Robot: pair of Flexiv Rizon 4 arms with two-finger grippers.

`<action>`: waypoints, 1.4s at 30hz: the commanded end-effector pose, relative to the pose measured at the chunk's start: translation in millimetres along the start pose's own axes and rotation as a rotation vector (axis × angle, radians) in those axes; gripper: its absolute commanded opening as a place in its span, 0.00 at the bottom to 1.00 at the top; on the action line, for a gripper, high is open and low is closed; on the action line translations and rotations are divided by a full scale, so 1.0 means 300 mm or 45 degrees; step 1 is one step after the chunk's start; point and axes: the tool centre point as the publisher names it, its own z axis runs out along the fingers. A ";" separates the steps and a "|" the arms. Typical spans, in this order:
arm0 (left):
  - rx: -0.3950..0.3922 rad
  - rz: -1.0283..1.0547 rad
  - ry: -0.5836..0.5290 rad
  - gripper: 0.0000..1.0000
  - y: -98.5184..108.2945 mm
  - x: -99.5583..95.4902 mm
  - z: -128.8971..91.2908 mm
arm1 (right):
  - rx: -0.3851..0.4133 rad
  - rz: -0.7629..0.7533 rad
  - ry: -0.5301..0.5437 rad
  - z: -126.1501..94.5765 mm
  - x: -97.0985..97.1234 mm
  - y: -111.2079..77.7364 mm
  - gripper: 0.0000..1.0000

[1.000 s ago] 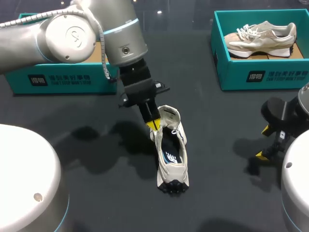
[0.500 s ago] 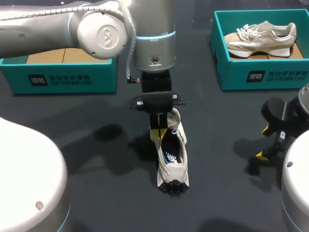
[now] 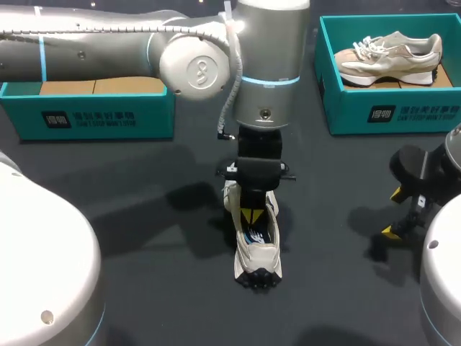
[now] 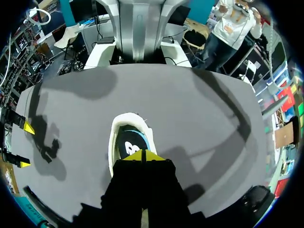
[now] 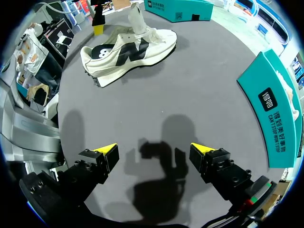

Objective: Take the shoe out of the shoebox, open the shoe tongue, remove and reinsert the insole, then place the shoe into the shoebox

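**Left gripper above the shoe's mouth**

The shoe (image 3: pixel 258 252) lies mid-table (image 3: pixel 166 303), outside the left box (image 3: pixel 108 119) and the right box (image 3: pixel 389 112), with its tongue (image 5: pixel 137 16) standing up. The left gripper (image 3: pixel 251 216) points at a slant down toward its opening. Its yellow tips are pressed together over the insole (image 4: pixel 129 145), nothing visible between them. The right gripper (image 5: pixel 154 152) hangs well apart, jaws wide and empty.
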 end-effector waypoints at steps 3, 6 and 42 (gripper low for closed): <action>0.004 0.000 0.131 0.00 0.024 -0.009 0.057 | 0.002 0.000 -0.004 -0.003 0.006 -0.002 1.00; -0.002 0.013 0.145 0.00 0.028 0.005 0.084 | 0.002 0.000 -0.004 -0.003 0.006 -0.002 1.00; 0.007 0.111 0.063 0.00 0.084 -0.017 0.309 | 0.002 0.000 -0.004 -0.003 0.006 -0.002 1.00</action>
